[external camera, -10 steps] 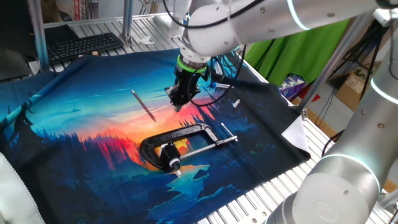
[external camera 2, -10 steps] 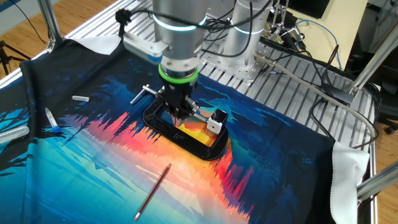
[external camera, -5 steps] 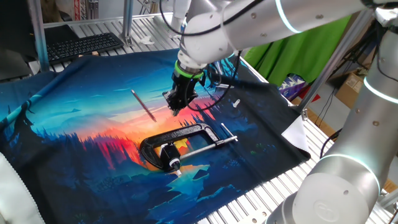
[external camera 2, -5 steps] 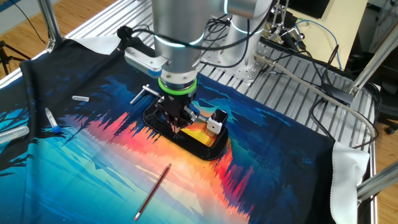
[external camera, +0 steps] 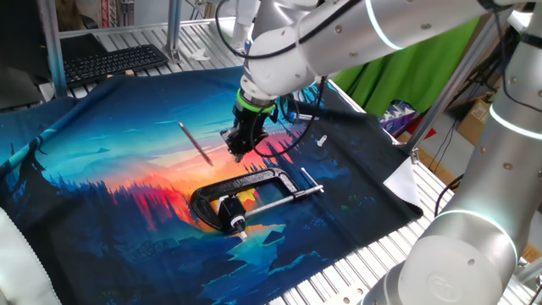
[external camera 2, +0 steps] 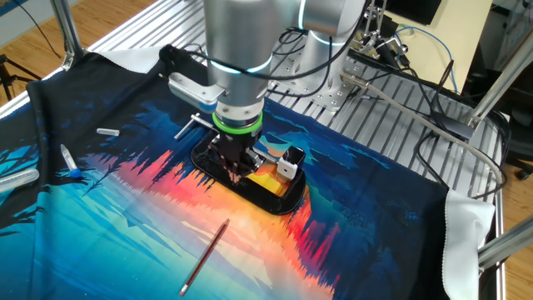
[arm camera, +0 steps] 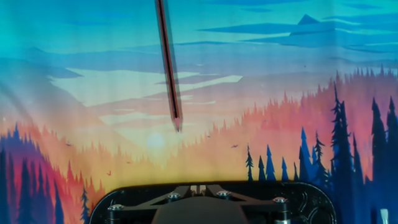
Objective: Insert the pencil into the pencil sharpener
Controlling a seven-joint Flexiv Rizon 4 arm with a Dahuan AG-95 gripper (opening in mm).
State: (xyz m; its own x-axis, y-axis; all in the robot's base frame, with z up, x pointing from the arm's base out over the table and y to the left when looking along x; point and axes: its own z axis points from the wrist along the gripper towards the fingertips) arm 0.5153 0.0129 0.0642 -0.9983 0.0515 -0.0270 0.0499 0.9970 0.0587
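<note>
The pencil [external camera: 196,144] lies flat on the printed cloth, left of my gripper [external camera: 235,152]; it also shows in the other fixed view [external camera 2: 206,257]. In the hand view the pencil [arm camera: 168,62] runs from the top edge down to its tip near the middle, ahead of my gripper [arm camera: 198,186]. The fingers are together and hold nothing. The white and black pencil sharpener [external camera: 240,201] sits inside the black C-clamp [external camera: 254,181], nearer the front than my gripper. In the other fixed view the gripper [external camera 2: 236,173] hangs over the clamp and leaves the sharpener [external camera 2: 268,172] in plain view.
The C-clamp's silver screw rod [external camera: 284,198] sticks out to the right. A keyboard [external camera: 110,61] lies at the back left. Markers [external camera 2: 71,162] and a small white piece [external camera 2: 107,131] lie on the cloth's right side. The cloth's white underside shows at the right edge.
My gripper has moved a little lower. The pencil, the clamp and the sharpener have not moved.
</note>
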